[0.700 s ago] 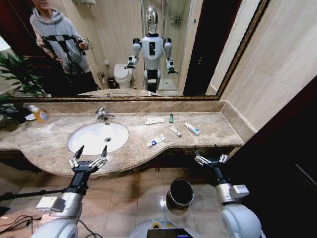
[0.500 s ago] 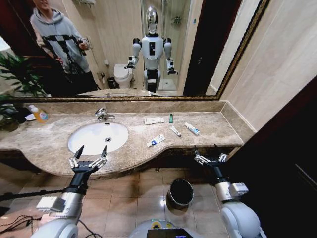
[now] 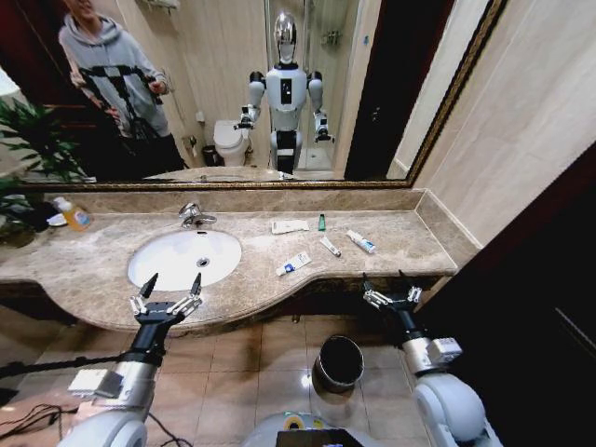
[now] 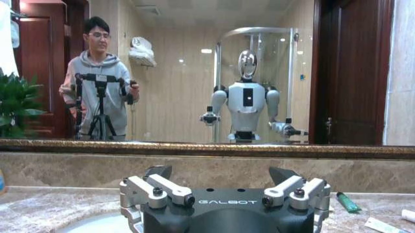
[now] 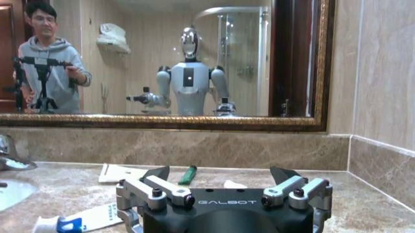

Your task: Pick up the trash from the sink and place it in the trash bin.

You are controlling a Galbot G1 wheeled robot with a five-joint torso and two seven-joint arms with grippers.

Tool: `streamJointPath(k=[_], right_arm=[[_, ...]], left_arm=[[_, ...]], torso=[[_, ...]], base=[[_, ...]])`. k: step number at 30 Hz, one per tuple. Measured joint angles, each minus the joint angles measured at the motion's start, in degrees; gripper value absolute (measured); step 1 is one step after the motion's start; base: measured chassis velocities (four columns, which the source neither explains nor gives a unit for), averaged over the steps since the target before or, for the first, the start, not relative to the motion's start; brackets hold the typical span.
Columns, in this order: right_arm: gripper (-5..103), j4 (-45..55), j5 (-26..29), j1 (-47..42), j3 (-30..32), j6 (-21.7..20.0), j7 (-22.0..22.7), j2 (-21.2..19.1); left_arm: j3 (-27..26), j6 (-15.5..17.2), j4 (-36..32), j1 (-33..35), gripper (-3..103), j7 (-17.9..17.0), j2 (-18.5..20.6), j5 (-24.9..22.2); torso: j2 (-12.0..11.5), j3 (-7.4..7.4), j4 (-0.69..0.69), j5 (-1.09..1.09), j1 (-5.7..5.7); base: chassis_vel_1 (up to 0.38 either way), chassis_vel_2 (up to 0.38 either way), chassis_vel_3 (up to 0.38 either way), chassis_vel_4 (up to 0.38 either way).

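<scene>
Right pincer [image 3: 385, 295] has crept slightly toward the sink [image 3: 183, 257]; nothing picked up yet.
Both pincers hang spread and empty at the tabletop's [image 3: 410, 244] front edge, the left pincer [image 3: 166, 297] before the sink. Trash [image 3: 293, 264] lies on the tabletop right of the sink; trash bin [image 3: 339, 361] stands on the floor below.

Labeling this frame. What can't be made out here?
- Trash bin contents: head view, interior too dark.
- Print on the white tubes: head view, too small to read.
- Flat packet: right wrist view, near edge hidden behind the right gripper.
- Sink: left wrist view, mostly hidden by the left gripper and cut by the picture's edge.
</scene>
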Motion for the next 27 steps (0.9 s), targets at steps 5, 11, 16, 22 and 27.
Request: streamJointPath(k=[5, 11, 16, 22, 27], right_arm=[[100, -4.86, 3.54, 6.04, -0.55, -2.18, 0.01, -3.71], [100, -13.49, 7.59, 15.62, -2.18, -4.05, -1.43, -8.46], [100, -26.49, 8.55, 28.56, -5.19, -6.83, -4.65, -13.53], [100, -38.24, 10.45, 37.73, -8.05, -7.01, -8.95, -16.74], [100, -43.52, 13.12, 41.18, -10.6, -7.77, -11.87, -18.01]], left_arm=[[0.0, 0.0, 0.0, 0.0, 100, 0.0, 0.0, 0.0], [0.0, 0.0, 0.0, 0.01, 100, 0.01, 0.0, 0.0], [-0.01, 0.0, 0.0, 0.0, 100, -0.01, 0.0, 0.0], [0.0, 0.0, 0.0, 0.0, 100, 0.01, 0.0, 0.0], [0.0, 0.0, 0.0, 0.0, 100, 0.0, 0.0, 0.0]], torso=[[0.0, 0.0, 0.0, 0.0, 0.0], [0.0, 0.01, 0.0, 0.0, 0.0], [0.0, 0.01, 0.02, 0.0, 0.01], [-0.01, 0.01, 0.01, 0.01, 0.01], [-0.01, 0.01, 0.0, 0.0, 0.01]], base=[[0.0, 0.0, 0.0, 0.0], [0.0, 0.0, 0.0, 0.0], [0.0, 0.0, 0.0, 0.0], [0.0, 0.0, 0.0, 0.0], [0.0, 0.0, 0.0, 0.0]])
